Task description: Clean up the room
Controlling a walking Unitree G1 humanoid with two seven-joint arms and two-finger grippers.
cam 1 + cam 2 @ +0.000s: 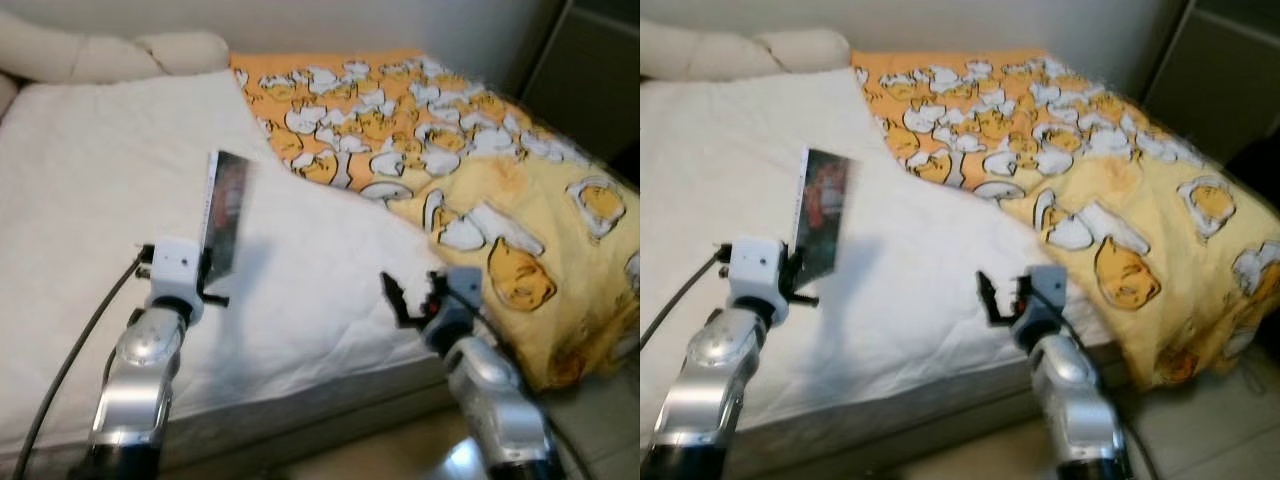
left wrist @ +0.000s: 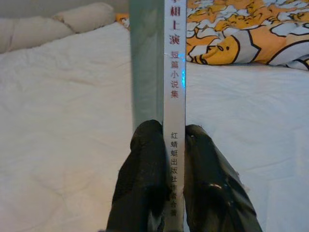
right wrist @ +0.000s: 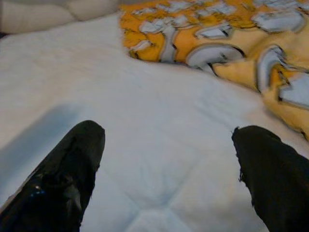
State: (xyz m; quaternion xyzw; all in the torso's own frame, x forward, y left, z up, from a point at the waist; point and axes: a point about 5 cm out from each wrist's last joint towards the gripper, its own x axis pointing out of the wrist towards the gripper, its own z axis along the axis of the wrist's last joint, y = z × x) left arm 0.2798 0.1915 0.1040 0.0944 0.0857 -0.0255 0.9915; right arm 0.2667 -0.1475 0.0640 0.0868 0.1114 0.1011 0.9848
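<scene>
A thin book point(image 1: 225, 212) with a dark cover and a white spine point(image 2: 174, 72) printed with red and dark characters stands upright above the white bed point(image 1: 100, 190). My left gripper point(image 1: 212, 285) is shut on its lower end, one black finger point(image 2: 142, 179) on each side of it. My right gripper point(image 1: 412, 298) hovers open over the bed's near edge with nothing between its fingers point(image 3: 63, 179). A yellow and orange quilt point(image 1: 470, 160) with a cartoon egg print lies bunched on the right half of the bed.
Cream pillows point(image 1: 110, 52) lie along the head of the bed at the back left. A dark cabinet point(image 1: 590, 80) stands at the back right. Tiled floor point(image 1: 600, 420) shows beside the bed's near right corner.
</scene>
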